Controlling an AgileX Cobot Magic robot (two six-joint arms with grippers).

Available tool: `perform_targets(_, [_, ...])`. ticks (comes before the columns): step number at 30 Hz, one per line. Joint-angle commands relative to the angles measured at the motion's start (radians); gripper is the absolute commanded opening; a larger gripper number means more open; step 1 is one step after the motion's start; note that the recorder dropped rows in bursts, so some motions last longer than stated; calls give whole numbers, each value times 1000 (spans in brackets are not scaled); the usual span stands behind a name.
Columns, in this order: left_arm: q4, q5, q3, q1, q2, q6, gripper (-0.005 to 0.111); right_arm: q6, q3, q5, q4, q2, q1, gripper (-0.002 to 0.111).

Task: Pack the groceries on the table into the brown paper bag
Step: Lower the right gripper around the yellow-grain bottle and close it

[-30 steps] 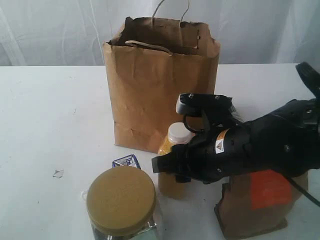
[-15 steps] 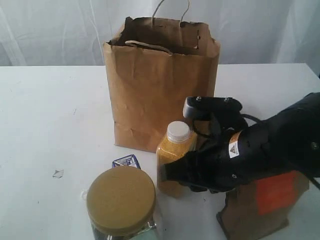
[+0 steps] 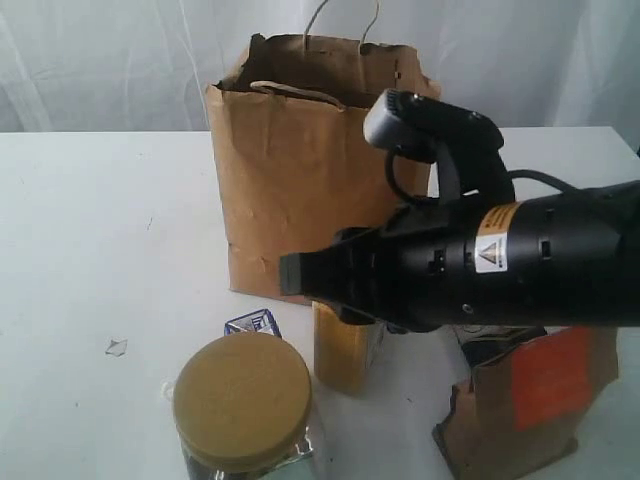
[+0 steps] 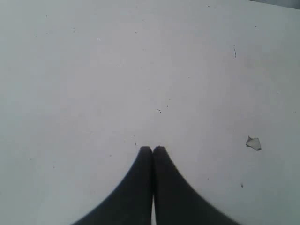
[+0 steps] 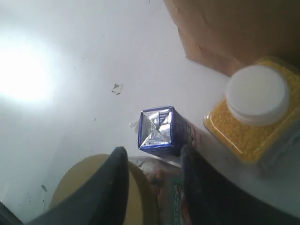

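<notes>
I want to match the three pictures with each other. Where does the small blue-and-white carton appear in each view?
Exterior view: the small blue-and-white carton is low, left of centre, just behind the round tan jar lid.
Left wrist view: not in it.
Right wrist view: near the centre, beside the white-capped bottle of yellow grains.
Shared landmark: the small pale chip on the white table, seen in all three.

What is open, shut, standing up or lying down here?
brown paper bag: upright, top open
glass jar: upright, lid on
bottle of yellow grains: upright, capped
small carton: upright, closed
brown pouch: standing
left gripper: shut, empty
right gripper: open, empty
</notes>
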Motion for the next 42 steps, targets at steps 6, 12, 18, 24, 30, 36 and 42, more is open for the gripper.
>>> perform_targets(6, [7,1,6,-1,2,-2,0,-11,-115,71,-15,97,-2,36])
perform_targets(12, [7,1,6,-1,2,-2,0,-167,-59,-321,42,97,9,36])
perform_targets(18, [7,1,6,-1,2,-2,0,-293,53,-544,116,105,9,36])
perform_targets(24, [7,1,6,-1,2,-2,0,-307,214,-810,124,103,45,69])
perform_targets(30, [9,1,6,-1,2,-2,0,-424,228,-805,170,71,80,84])
perform_targets(36, [9,1,6,-1,2,-2,0,-459,111,-617,192,26,87,83])
perform_targets(42, [9,1,6,-1,2,-2,0,-491,-6,-384,159,82,78,83])
